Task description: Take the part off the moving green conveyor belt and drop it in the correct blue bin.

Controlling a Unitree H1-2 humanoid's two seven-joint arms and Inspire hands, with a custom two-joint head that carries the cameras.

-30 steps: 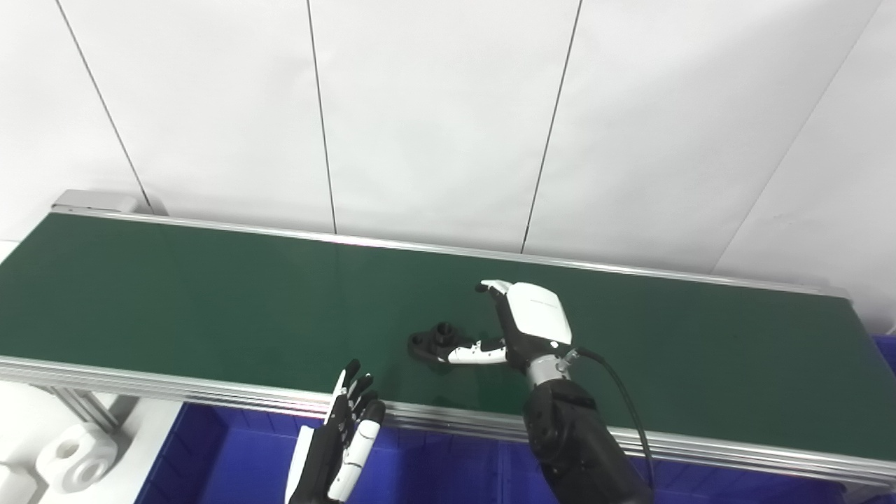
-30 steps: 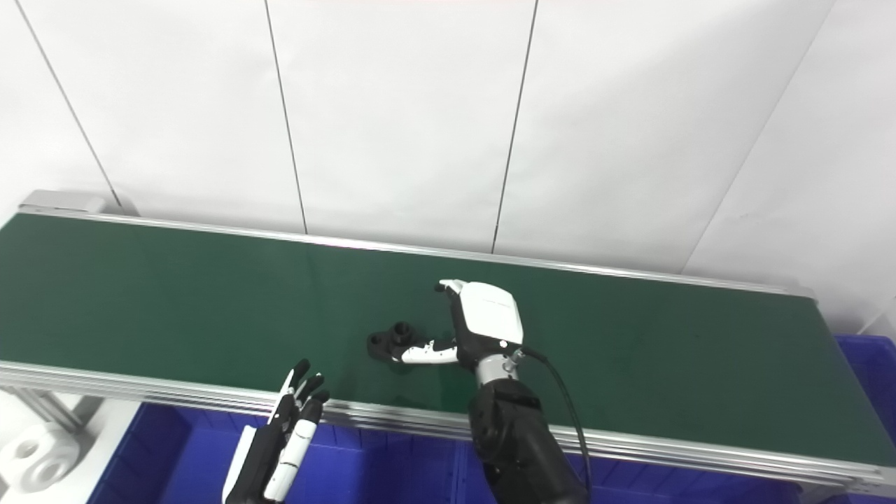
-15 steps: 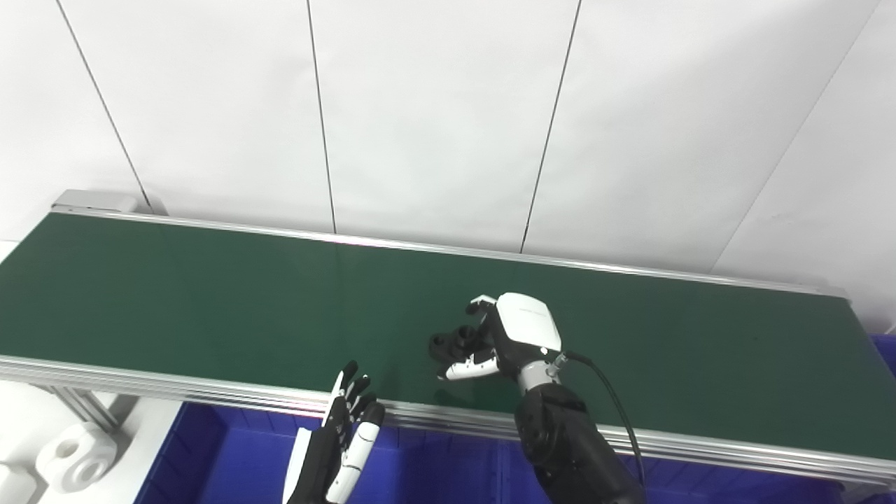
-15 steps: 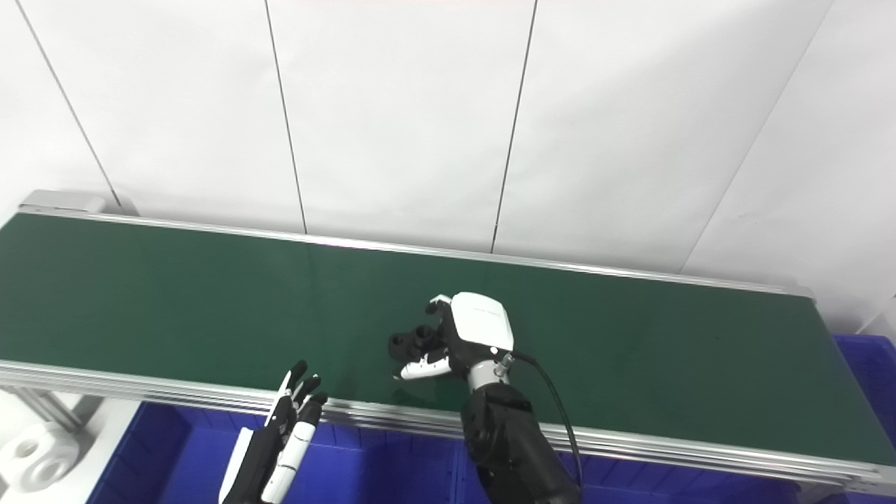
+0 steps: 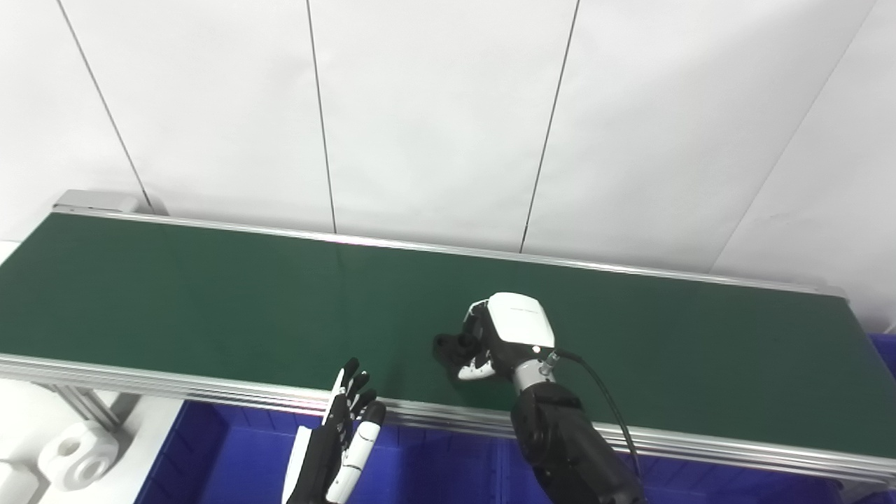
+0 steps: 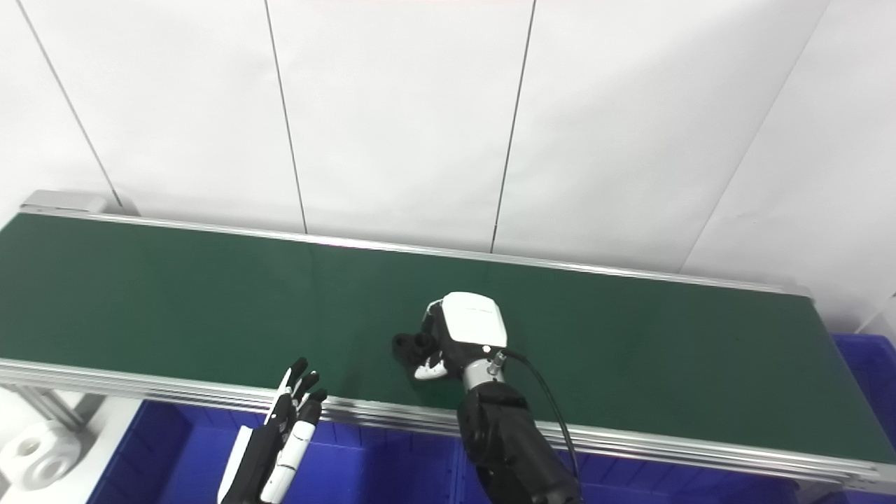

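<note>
Part [image 5: 448, 346] on belt [image 5: 210, 294], bins [image 5: 238, 455] before belt.

Green belt [image 5: 175, 294] lies bare (both ends).

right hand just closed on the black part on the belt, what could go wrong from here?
1. The right robot hand covers only one end of the black part; the rest sticks out left, so it may twist or slip on lifting.
2. It still seems to sit low on the green belt, which could drag it.
3. The left robot hand waits open over the blue bin, near the drop path.

one black part [image 5: 448, 346], two hands, one belt [image 5: 175, 294]
</note>
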